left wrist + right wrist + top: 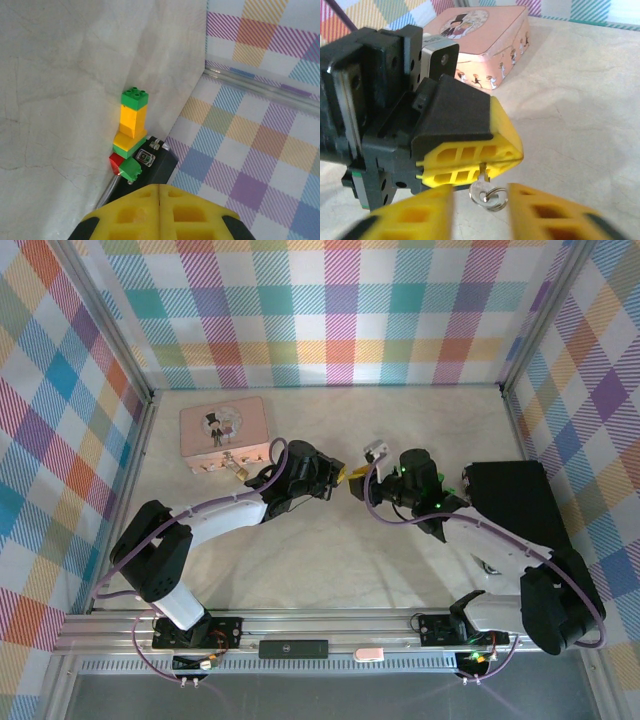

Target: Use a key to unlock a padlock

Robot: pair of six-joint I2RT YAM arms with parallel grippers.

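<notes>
The key [483, 190], small and silvery with a ring through its head, hangs by its blade from my left gripper [482, 163], whose yellow fingers are shut on it. Its head and ring sit between the spread yellow fingers [555, 215] of my right gripper [482, 212], which is open and not touching it. In the top view the two grippers, left [338, 477] and right [356, 489], meet tip to tip at mid-table. The padlock [241, 469] is a tiny brass-coloured thing at the front edge of the pink box [222, 428], behind my left arm. In the left wrist view the left gripper [160, 196] has its pads pressed together.
A black box [518, 502] stands by the right wall, with a stack of green, yellow and red toy bricks [132, 116] beside it. The small white object [376, 450] just behind the grippers is the wrist-camera mount on my right arm. Chequered walls close in the table on three sides.
</notes>
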